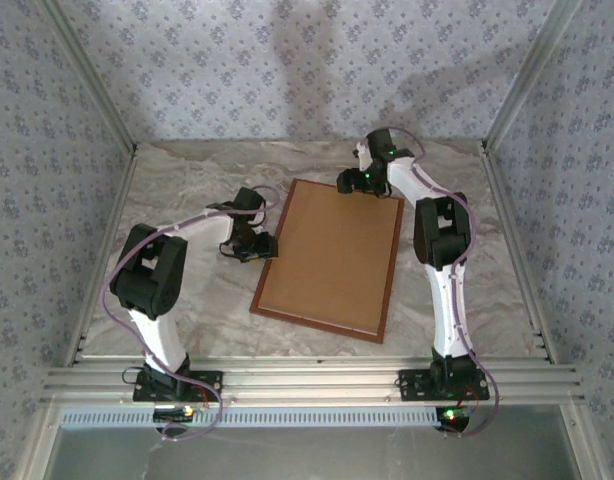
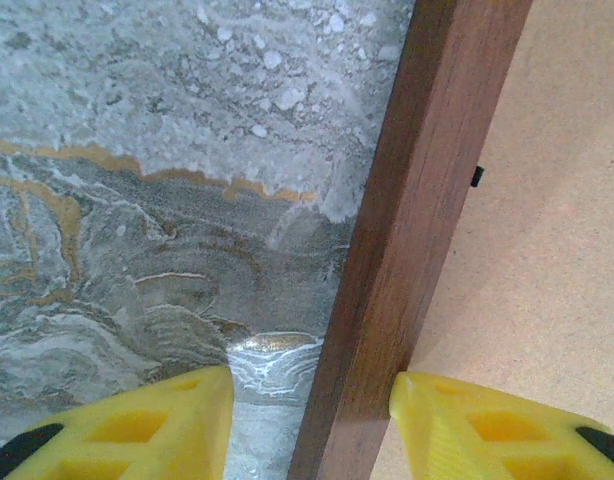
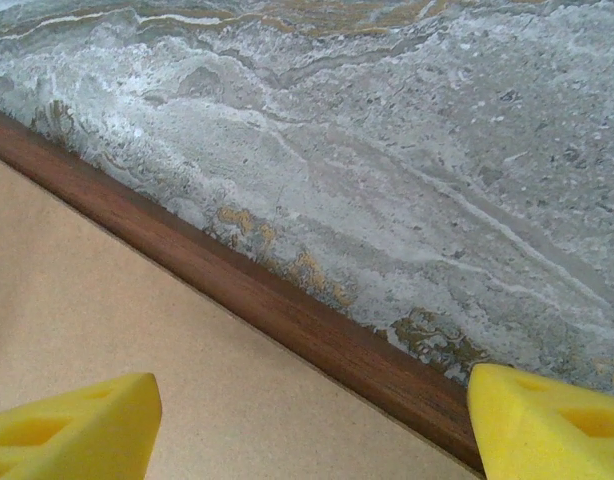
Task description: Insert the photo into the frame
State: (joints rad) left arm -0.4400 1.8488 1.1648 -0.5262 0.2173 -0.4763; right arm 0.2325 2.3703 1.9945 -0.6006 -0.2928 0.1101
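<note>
Left hand (image 1: 262,245) is open at the left long side of the frame (image 1: 391,270), about midway along it. In the wrist view you've got one yellow finger (image 2: 137,430) over the bare counter (image 1: 187,180) and the other over the backing board (image 1: 332,255), with the wooden rail between them. The outer finger stands clear of the rail. The inner one looks tight against the rail's inner edge, but both fingers are cut off at the bottom of the picture, so you can't tell if it actually touches. Nothing is clamped.

Right hand (image 1: 357,183) is open too, and wider, at the far short side around mid-rail. It straddles the same way: one finger over the board, one on the counter side. That outer finger overlaps the rail in the wrist view, and its height above the wood is unreadable.

Frame lies flat on the counter between your arms, slightly skewed, near end swung left. The brown board fills the opening and faces up, so the front face is down and hidden, as is whatever sits under the board.

Small black tab (image 2: 477,177) sits at the rail's inner edge, too small to identify. From overhead, both hands' fingers are just dark blobs at the rails, so the jaw gap isn't readable there.
</note>
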